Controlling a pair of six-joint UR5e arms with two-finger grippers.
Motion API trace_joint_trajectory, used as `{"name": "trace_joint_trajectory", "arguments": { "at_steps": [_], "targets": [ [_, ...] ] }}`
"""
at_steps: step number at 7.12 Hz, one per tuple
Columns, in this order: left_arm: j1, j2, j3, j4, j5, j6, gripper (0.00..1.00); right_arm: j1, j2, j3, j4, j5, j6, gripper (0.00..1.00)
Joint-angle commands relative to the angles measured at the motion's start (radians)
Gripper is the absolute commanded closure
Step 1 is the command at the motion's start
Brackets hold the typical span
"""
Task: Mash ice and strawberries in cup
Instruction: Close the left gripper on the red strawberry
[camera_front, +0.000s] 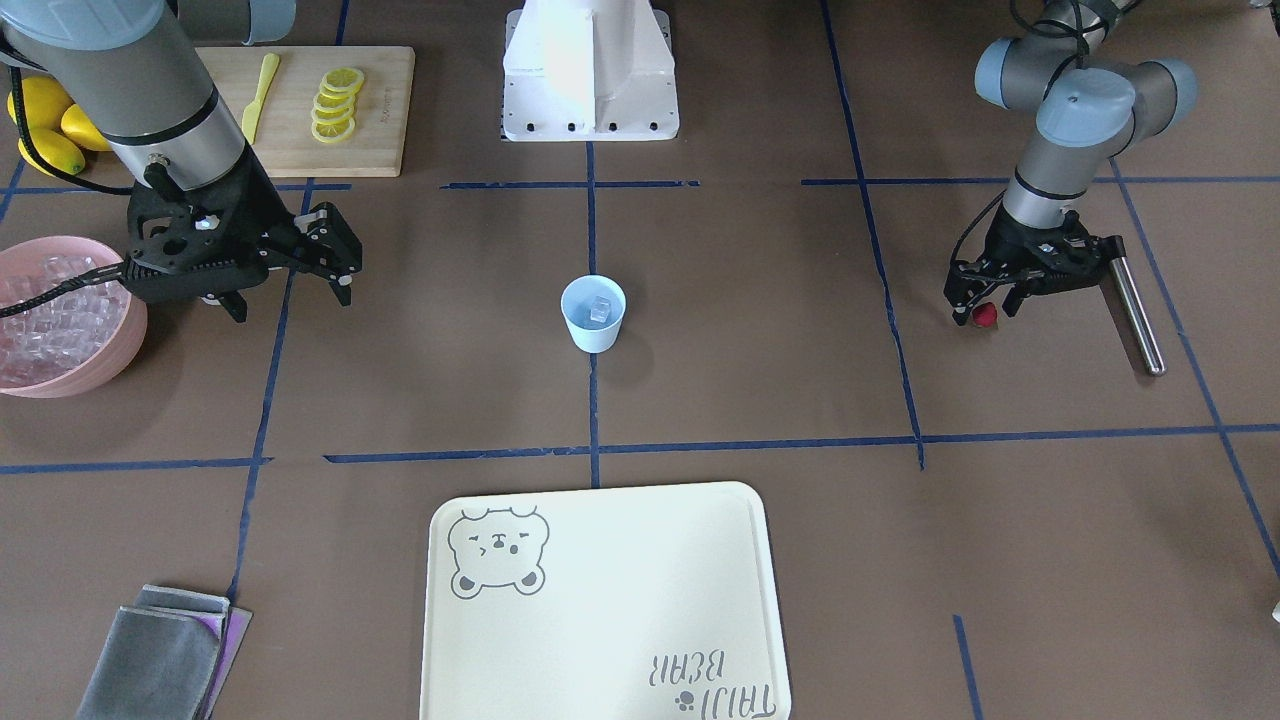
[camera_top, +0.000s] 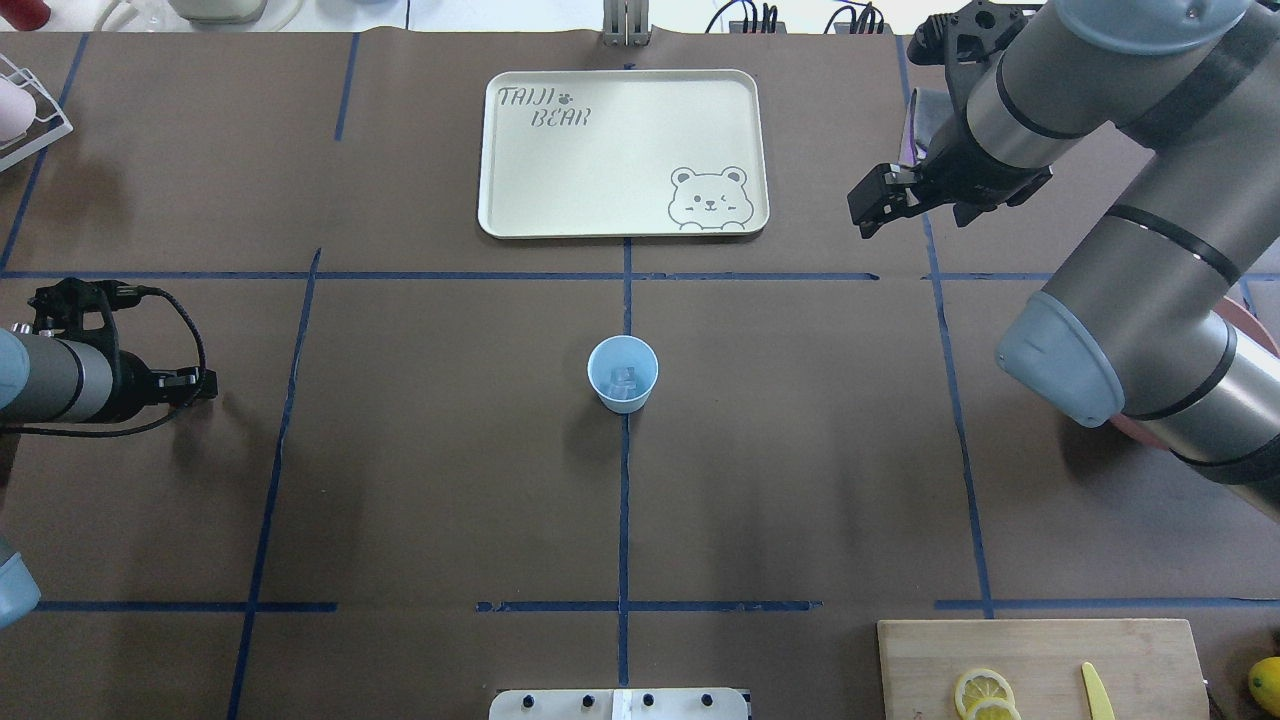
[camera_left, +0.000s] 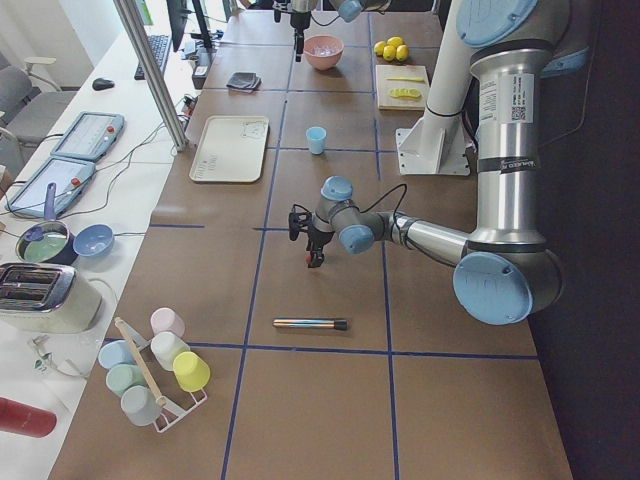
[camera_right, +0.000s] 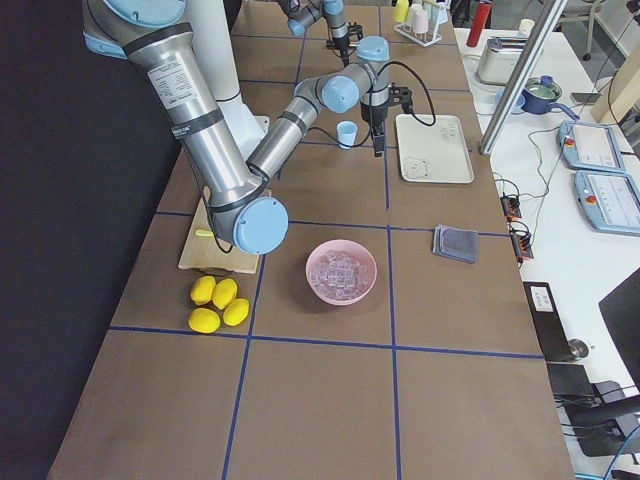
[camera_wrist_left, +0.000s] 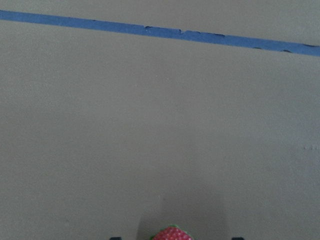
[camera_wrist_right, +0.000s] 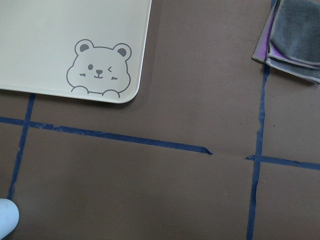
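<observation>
The pale blue cup (camera_front: 593, 335) stands upright at the table's middle, also in the overhead view (camera_top: 622, 392). One clear ice cube (camera_front: 599, 310) lies inside it. A small red strawberry (camera_front: 986, 316) lies on the table far to the robot's left. My left gripper (camera_front: 984, 308) points down over it, jaws open on either side of the berry. In the left wrist view the berry (camera_wrist_left: 172, 234) shows at the bottom edge, with gaps to both fingertips. My right gripper (camera_front: 290, 290) is open and empty, above the table between the cup and the pink bowl.
A pink bowl (camera_front: 118, 352) full of ice cubes stands on the robot's right. A metal rod (camera_front: 1137, 315) lies just beside the left gripper. A cream tray (camera_front: 600, 600), a grey cloth (camera_front: 165, 655), a cutting board (camera_front: 385, 110) with lemon slices and a yellow knife, and whole lemons (camera_front: 45, 125).
</observation>
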Motion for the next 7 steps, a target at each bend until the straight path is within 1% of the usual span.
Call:
{"name": "trace_joint_trajectory", "arguments": {
  "at_steps": [1,2,3,4,6,7],
  "targets": [
    [-0.003,0.002,-0.004,0.004,0.0,0.001,0.72,0.0,0.0,0.0,-0.001,-0.002,0.006,0.01],
    [-0.003,0.003,-0.005,0.004,0.001,0.001,0.9,-0.001,0.002,0.0,-0.001,-0.002,0.009,0.01],
    [-0.009,0.004,-0.01,0.006,0.0,0.001,0.99,-0.001,0.0,0.0,-0.001,-0.002,0.011,0.01],
    [-0.028,0.002,-0.055,0.047,-0.011,0.004,1.0,0.0,0.0,0.003,-0.001,0.002,0.011,0.01],
    [-0.037,-0.021,-0.265,0.349,-0.023,0.004,1.0,0.012,-0.023,0.031,-0.007,0.005,0.001,0.01],
    [-0.036,-0.091,-0.316,0.444,-0.025,-0.002,1.0,0.034,-0.079,0.056,-0.001,0.006,-0.014,0.01]
  ]
}}
